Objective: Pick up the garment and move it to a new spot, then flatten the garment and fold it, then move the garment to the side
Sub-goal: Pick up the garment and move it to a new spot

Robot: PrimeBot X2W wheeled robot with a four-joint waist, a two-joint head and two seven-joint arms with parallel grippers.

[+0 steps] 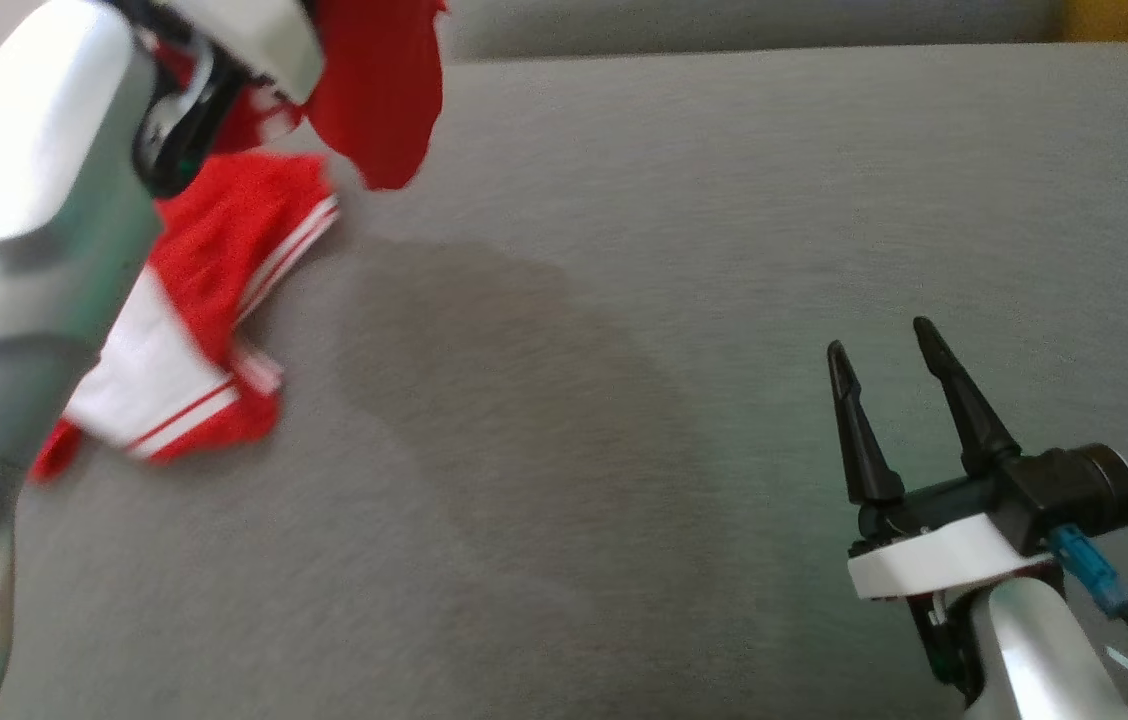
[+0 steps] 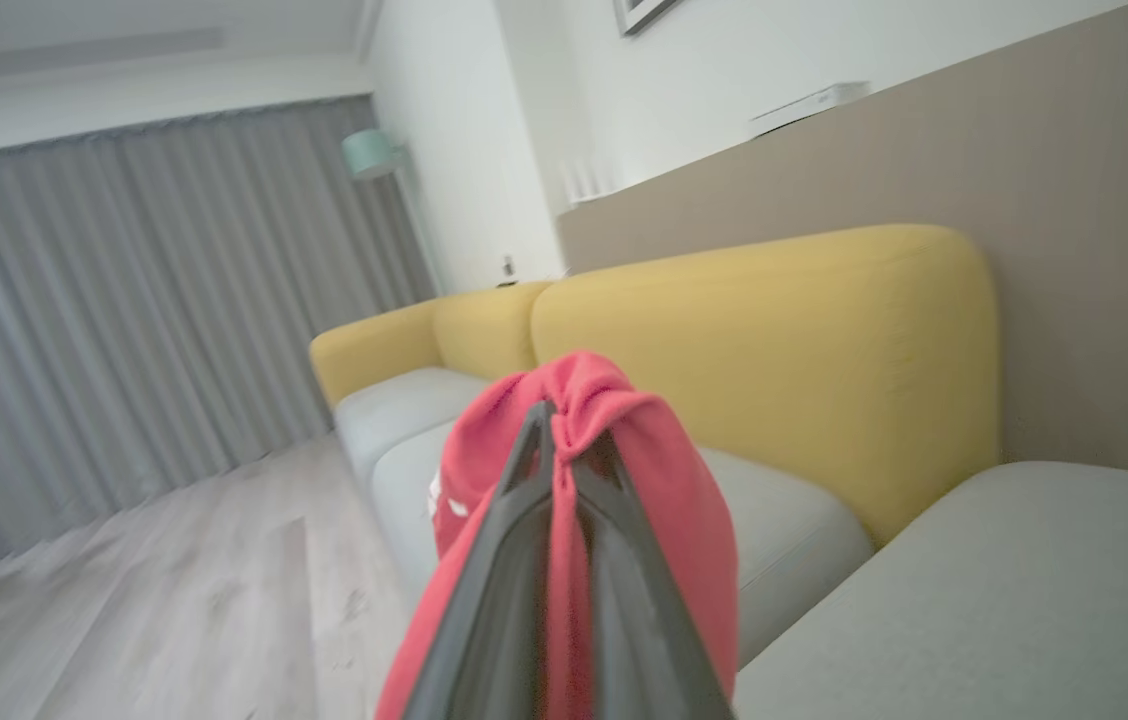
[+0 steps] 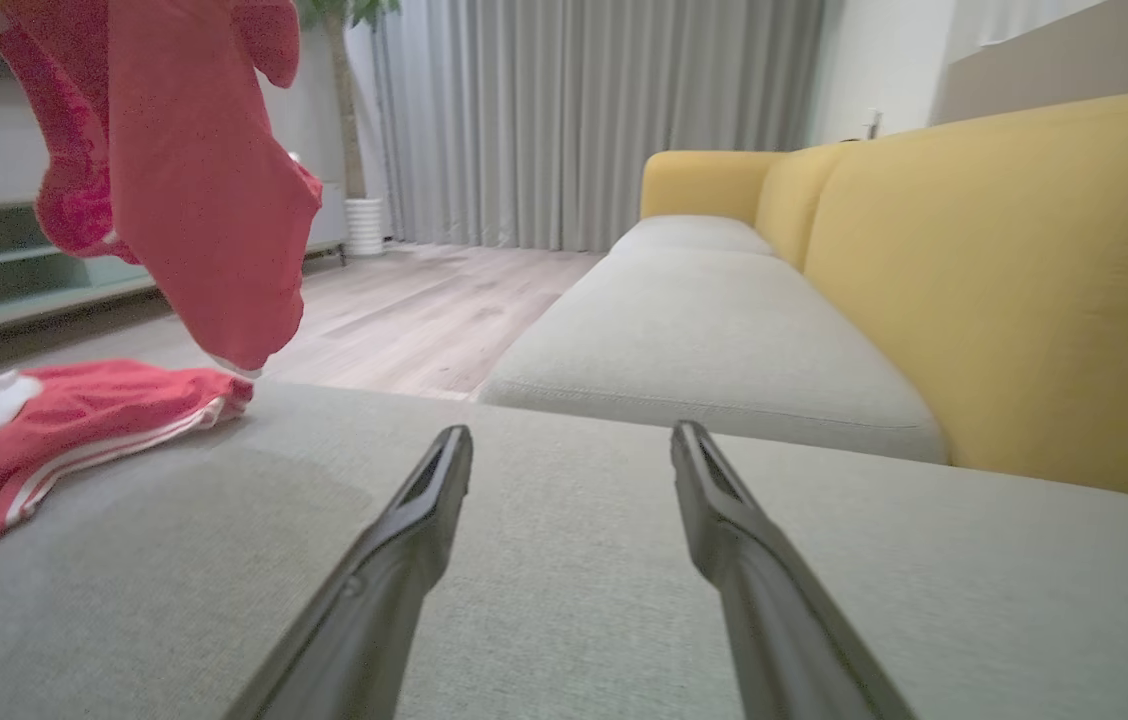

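Note:
The garment [image 1: 224, 260] is red with a little white. It hangs in the air at the head view's upper left, and another garment, with white stripes and a white panel, lies on the grey cushion [image 1: 684, 300] below. My left gripper [image 2: 569, 440] is shut on a bunched red fold of the garment [image 2: 624, 420], which drapes over both fingers. In the right wrist view the lifted garment [image 3: 204, 190] dangles at upper left above the other one lying flat. My right gripper [image 1: 882, 345] hovers open above the cushion at lower right, far from the cloth, with nothing between its fingers [image 3: 424, 500].
A yellow sofa backrest [image 3: 1004, 280] borders the grey seat cushions [image 3: 704, 350]. Wooden floor [image 2: 174, 590], grey curtains [image 3: 584, 120], a low shelf unit [image 3: 14, 270] and a white plant pot [image 3: 364, 225] lie beyond the cushion's edge.

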